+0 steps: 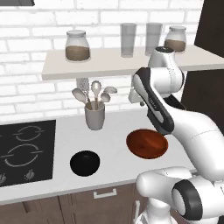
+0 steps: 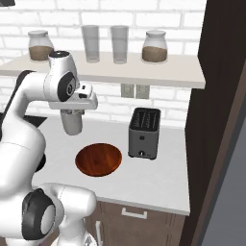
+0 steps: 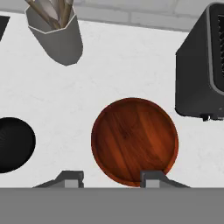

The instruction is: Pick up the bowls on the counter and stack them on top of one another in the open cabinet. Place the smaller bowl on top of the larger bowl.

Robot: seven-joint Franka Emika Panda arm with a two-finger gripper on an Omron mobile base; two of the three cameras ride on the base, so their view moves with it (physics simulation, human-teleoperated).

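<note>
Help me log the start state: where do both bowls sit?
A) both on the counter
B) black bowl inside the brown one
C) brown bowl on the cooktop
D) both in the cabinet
A: the black bowl and the reddish-brown bowl rest apart on the counter.

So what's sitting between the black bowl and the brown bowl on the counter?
Nothing: bare counter separates the black bowl from the brown bowl, as the left base and hand views show.

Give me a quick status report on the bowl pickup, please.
Gripper open, above the counter, holding nothing. Brown bowl below it, black bowl apart, both on counter. Toaster close beside brown bowl.
</note>
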